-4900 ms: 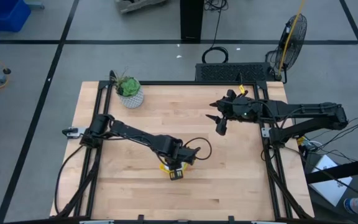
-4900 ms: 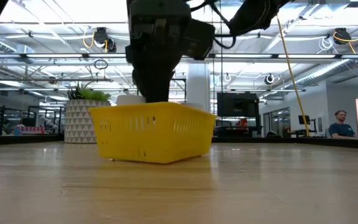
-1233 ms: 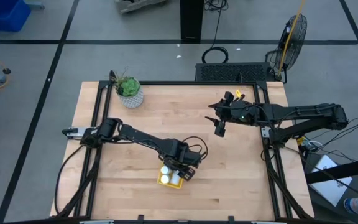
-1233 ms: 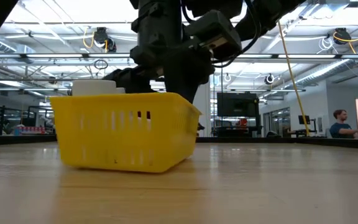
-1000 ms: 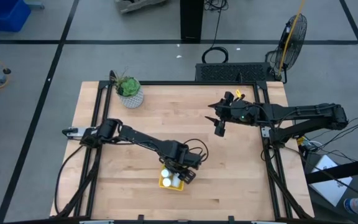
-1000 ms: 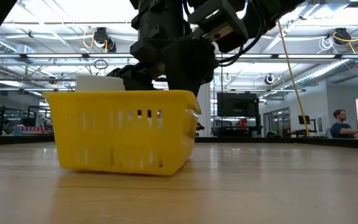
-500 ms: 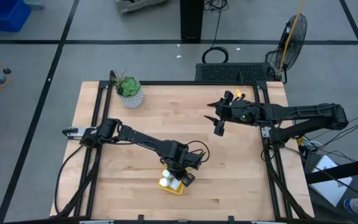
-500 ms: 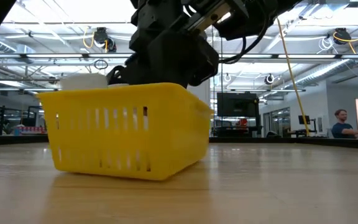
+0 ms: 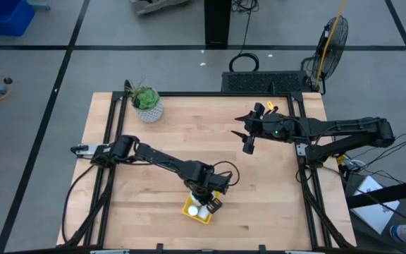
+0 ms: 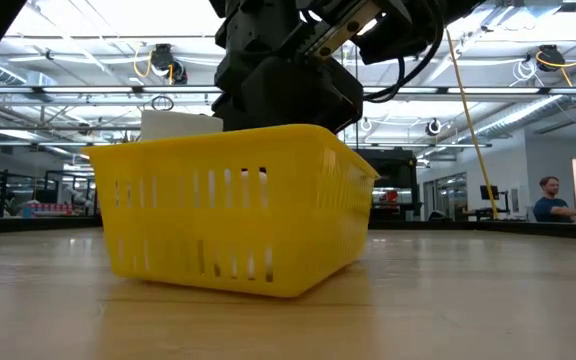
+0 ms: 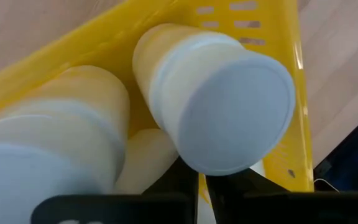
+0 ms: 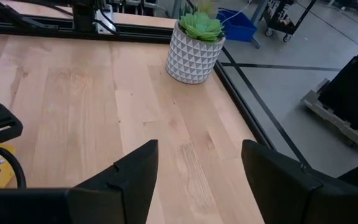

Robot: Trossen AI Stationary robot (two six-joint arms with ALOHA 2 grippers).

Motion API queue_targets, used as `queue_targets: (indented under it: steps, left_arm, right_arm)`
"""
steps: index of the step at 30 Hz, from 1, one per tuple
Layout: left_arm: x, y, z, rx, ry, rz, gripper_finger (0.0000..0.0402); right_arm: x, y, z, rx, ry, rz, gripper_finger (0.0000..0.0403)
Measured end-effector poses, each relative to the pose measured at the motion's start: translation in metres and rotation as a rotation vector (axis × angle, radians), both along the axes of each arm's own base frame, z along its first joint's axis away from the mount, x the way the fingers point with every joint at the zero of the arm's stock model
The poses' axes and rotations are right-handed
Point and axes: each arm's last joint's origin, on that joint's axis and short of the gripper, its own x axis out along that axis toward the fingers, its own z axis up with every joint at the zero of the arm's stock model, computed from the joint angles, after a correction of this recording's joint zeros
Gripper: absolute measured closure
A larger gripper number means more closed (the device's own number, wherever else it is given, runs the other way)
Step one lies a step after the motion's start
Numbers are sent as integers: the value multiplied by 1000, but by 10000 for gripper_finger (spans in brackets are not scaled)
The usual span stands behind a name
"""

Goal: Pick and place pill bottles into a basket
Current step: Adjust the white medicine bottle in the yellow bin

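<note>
The yellow basket [image 9: 197,211] stands on the table near the front edge, also seen in the low view [image 10: 228,215]. White pill bottles lie and stand in it: one with its round cap toward the camera [image 11: 222,106], another beside it [image 11: 55,143], a third beneath [image 11: 145,162]. My left gripper [image 9: 210,203] reaches down onto the basket's right side and is shut inside it, among the bottles. My right gripper [image 9: 249,145] hangs open above the table's far right part, with nothing between its fingers [image 12: 197,180]. My left gripper has both fingers inside the basket by the bottles. The fingers come steeply from above, slanting down. The basket sits with its bottom on the table.
A white patterned plant pot [image 9: 147,106] stands at the table's far left corner, also seen in the right wrist view [image 12: 194,53]. A fan [image 9: 333,39] stands beyond the far right corner. A person [image 10: 548,200] sits in the room behind. Bare wood lies between the arms.
The basket has turned about on the table under my left gripper and slid a little toward the near edge and the right, bottles still inside. My left wrist has rolled with it. My right arm has kept still.
</note>
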Motion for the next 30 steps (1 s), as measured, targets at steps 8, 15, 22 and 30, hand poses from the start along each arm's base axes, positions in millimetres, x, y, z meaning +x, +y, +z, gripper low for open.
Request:
queue_targets:
  steps: [8,15,22,30]
  left_arm:
    - [2,6,16,105,-104,-63,395]
    - [2,9,58,266,-273,-124,387]
    - [2,3,73,401,-354,-236,392]
    - [-5,-4,81,615,-386,-397,390]
  right_arm:
    - [0,0,0,-4,1,3,179]
    - [-1,0,3,-27,-11,17,179]
    - [0,16,4,70,-31,176,179]
    - [-3,75,25,-43,54,332,192]
